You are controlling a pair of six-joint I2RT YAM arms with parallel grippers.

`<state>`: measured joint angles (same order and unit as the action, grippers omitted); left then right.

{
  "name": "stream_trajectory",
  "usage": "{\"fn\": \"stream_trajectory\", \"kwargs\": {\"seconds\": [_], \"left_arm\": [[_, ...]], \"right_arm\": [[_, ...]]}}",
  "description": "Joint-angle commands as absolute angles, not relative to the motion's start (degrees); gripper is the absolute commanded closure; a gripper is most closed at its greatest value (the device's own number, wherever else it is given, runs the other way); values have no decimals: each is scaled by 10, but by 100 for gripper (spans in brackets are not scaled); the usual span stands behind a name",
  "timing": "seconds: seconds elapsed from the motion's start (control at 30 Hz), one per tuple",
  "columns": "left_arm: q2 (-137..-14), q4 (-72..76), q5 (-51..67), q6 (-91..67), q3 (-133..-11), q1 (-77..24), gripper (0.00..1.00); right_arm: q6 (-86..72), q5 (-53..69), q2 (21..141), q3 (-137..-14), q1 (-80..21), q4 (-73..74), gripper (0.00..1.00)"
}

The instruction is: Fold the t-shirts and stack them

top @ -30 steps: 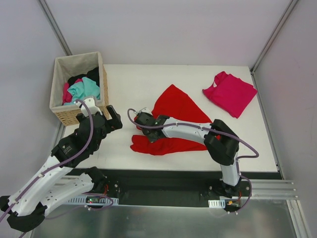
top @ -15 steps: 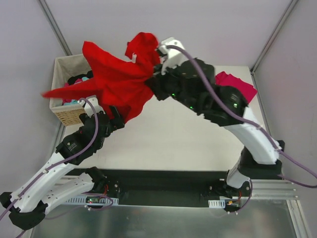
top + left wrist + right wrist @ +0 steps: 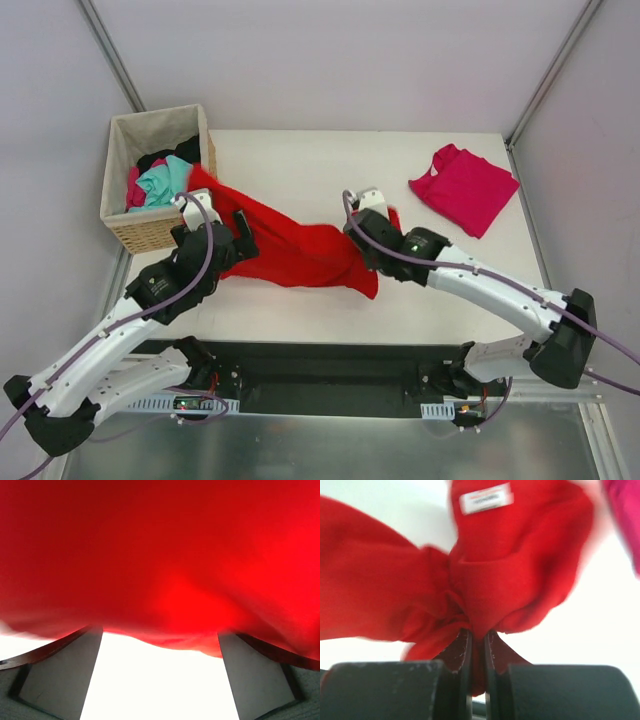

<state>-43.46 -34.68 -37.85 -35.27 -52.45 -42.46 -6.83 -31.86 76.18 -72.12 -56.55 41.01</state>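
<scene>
Change: bright red cloth t-shirt (image 3: 300,250) was up in the air half a second ago; now it is lower, still above the white table (image 3: 300,160), drawn out long.
Meaning: reads as a spreading flick; still rumpled, fold not begun.
Right claw: black right gripper (image 3: 477,637) pinches a red wad near the white neck label (image 3: 486,498).
Left claw: black left gripper (image 3: 160,675) gapes wide, holds nothing; red cloth passes beneath it.
Axis: left-right; tail at the wicker basket (image 3: 155,232), collar end right, mid-table.
Other: folded magenta-pink t-shirt (image 3: 464,188) far right, well apart.

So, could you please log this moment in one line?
right fingers: shut on red t-shirt | left fingers: open | pink t-shirt: far right, untouched
</scene>
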Motion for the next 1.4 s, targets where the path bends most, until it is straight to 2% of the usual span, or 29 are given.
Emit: {"fn": "stream_trajectory", "kwargs": {"seconds": [0.0, 0.23, 0.5, 0.6, 0.63, 0.7, 0.73, 1.0, 1.23, 1.37], "left_arm": [[-461, -309, -352, -355, -519, -429, 1], [-497, -280, -282, -362, -506, -429, 1], [-563, -230, -285, -302, -518, -429, 1], [-616, -165, -264, -277, -512, -428, 1], [-628, -151, -262, -275, -515, -429, 1], [-666, -130, -253, -261, -532, -427, 1], [-679, -130, -253, -258, -558, -426, 1], [-814, -102, -202, -229, -676, -355, 1], [-972, -93, -142, -224, -747, -291, 8], [-1052, -93, -47, -219, -801, -267, 16]], "right_arm": [[-147, -331, 764, -641, -563, 367, 99], [-177, -352, 789, -577, -549, 365, 99], [-185, -402, 785, -548, -512, 382, 99], [-168, -403, 786, -572, -512, 380, 53], [-164, -403, 785, -581, -513, 381, 25], [-150, -406, 781, -600, -513, 388, 1], [-144, -407, 780, -619, -513, 392, 3], [-120, -422, 745, -697, -538, 438, 3], [-113, -438, 688, -708, -553, 463, 3], [-106, -446, 662, -702, -552, 468, 3]]}}
